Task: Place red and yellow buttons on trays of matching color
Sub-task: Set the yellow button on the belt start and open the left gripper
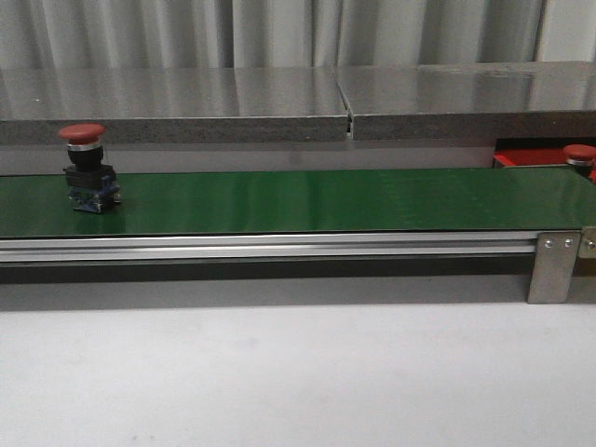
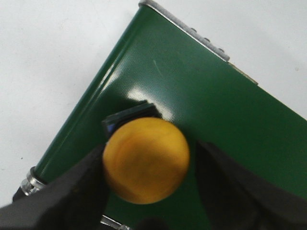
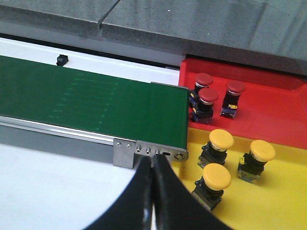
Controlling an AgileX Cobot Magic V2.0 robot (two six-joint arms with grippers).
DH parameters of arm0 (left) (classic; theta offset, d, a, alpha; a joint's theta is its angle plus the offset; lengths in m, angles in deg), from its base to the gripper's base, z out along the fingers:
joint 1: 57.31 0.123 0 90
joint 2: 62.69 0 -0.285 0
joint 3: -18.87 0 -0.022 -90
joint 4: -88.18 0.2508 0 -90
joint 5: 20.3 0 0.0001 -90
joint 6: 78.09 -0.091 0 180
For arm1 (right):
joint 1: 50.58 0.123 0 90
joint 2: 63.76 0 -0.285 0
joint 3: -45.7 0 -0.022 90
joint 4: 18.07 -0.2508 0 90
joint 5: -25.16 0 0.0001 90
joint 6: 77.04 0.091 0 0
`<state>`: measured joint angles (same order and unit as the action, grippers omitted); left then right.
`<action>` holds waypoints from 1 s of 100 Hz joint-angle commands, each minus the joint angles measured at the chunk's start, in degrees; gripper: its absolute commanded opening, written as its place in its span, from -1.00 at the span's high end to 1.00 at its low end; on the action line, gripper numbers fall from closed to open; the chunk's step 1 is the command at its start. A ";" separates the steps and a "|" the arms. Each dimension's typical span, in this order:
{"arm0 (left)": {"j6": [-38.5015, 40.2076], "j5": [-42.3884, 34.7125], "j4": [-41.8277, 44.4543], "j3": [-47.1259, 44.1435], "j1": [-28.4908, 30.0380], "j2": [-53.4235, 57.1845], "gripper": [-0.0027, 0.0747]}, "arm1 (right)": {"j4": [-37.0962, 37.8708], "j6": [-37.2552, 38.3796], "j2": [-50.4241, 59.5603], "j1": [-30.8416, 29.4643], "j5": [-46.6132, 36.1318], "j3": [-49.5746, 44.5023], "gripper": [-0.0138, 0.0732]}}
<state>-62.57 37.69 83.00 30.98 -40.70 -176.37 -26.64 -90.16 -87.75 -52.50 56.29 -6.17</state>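
Sorting is part done: the red plastic tray (image 3: 268, 110) beside the belt's end already holds three red mushroom-head push buttons (image 3: 207, 97), and the yellow plastic tray (image 3: 283, 201) next to it holds three yellow-capped ones (image 3: 220, 140). On the green conveyor belt (image 1: 307, 200) a red-capped push button on a black and blue base (image 1: 86, 168) stands upright near the left end, well apart from both trays. The left wrist view shows the left hand (image 2: 148, 191) with its dark fingers (image 2: 62, 191) on either side of a round yellow-capped push button (image 2: 146, 160) sitting on the belt; they look close against the cap, though whether they actually clamp it I cannot tell. The right hand (image 3: 153, 201) hovers over the white desk (image 1: 279, 372) by the belt's metal end bracket (image 3: 146, 151), fingers pressed together and empty. The step in hand seems to be the pickup of the yellow button; next it needs a firm squeeze, a clean lift and a carry toward the yellow tray.
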 commanded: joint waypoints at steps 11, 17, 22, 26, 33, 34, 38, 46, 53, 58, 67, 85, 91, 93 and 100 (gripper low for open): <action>-0.15 -1.90 -0.22 1.30 -0.40 3.44 -0.53 | -0.44 -0.43 -0.48 0.07 -4.25 1.48 0.84; -0.15 -2.04 -0.22 1.42 -0.40 3.66 -0.53 | -0.44 -0.43 -0.48 0.07 -4.25 1.48 0.84; -0.15 -2.29 -0.22 1.42 -0.53 4.25 -0.53 | -0.44 -0.43 -0.48 0.07 -4.25 1.48 0.84; -0.15 -2.82 -0.22 1.42 -0.53 4.93 -0.53 | -0.44 -0.43 -0.48 0.07 -4.25 1.48 0.84; -1.76 -3.97 -0.22 1.42 -0.76 6.45 -0.53 | -0.44 -0.43 -0.48 0.07 -4.25 1.48 0.84; -2.17 -4.08 -0.22 1.42 -0.91 6.62 -0.53 | -0.44 -0.43 -0.48 0.07 -4.25 1.48 0.84; -3.64 -4.58 -0.22 1.42 -1.35 7.69 -0.53 | -0.44 -0.43 -0.48 0.07 -4.25 1.48 0.84; -6.88 -4.88 -0.22 1.31 -2.57 9.61 -0.44 | -0.44 -0.43 -0.48 0.07 -4.25 1.48 0.84; -9.25 -6.14 -0.36 0.74 -3.72 11.39 -0.14 | -0.44 -0.43 -0.48 0.07 -4.25 1.48 0.84; -11.38 -7.11 -0.48 -0.09 -4.61 13.04 0.20 | -0.44 -0.43 -0.48 0.07 -4.25 1.48 0.84; -15.52 -9.38 -1.43 -2.00 -6.57 15.77 0.90 | -0.44 -0.43 -0.48 0.07 -4.25 1.48 0.84; -19.45 -13.50 -2.65 -7.38 -10.25 21.60 0.98 | -0.44 -0.43 -0.48 0.07 -4.25 1.48 0.84; -22.38 -15.18 -3.96 -9.64 -11.32 23.69 0.98 | -0.44 -0.43 -0.48 0.07 -4.25 1.48 0.84; -23.19 -15.66 -4.60 -10.51 -11.67 24.40 0.98 | -0.44 -0.43 -0.48 0.07 -4.25 1.48 0.84; -24.63 -17.10 -6.65 -13.54 -12.57 26.62 0.98 | -0.44 -0.43 -0.48 0.07 -4.25 1.48 0.84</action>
<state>-84.79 25.68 79.40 19.07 -51.92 -154.43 -26.64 -90.16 -87.75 -52.50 56.29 -6.17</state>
